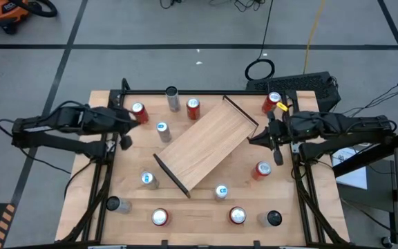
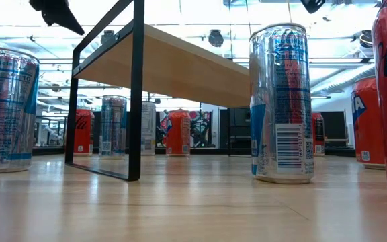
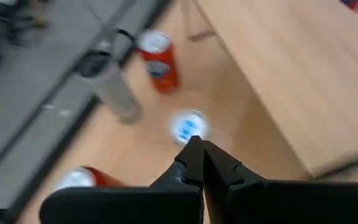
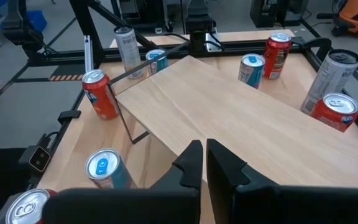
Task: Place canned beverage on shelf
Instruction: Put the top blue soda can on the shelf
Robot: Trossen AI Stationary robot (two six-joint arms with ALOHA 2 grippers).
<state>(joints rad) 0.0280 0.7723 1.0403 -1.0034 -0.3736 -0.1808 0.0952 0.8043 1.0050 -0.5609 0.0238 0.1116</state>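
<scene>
Scattered cans are seen on the wooden table [image 1: 102, 173] around the empty shelf [image 1: 206, 142]; the left gripper [image 1: 125, 117] and right gripper [image 1: 254, 138] are held closed, empty.

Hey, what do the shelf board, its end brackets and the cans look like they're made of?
The shelf board looks like light wood or wood laminate, matte, with faint grain. Its bracket looks like thin black-painted metal bar. The silver can seems to be aluminium, glossy, with printed label and reflections.
</scene>
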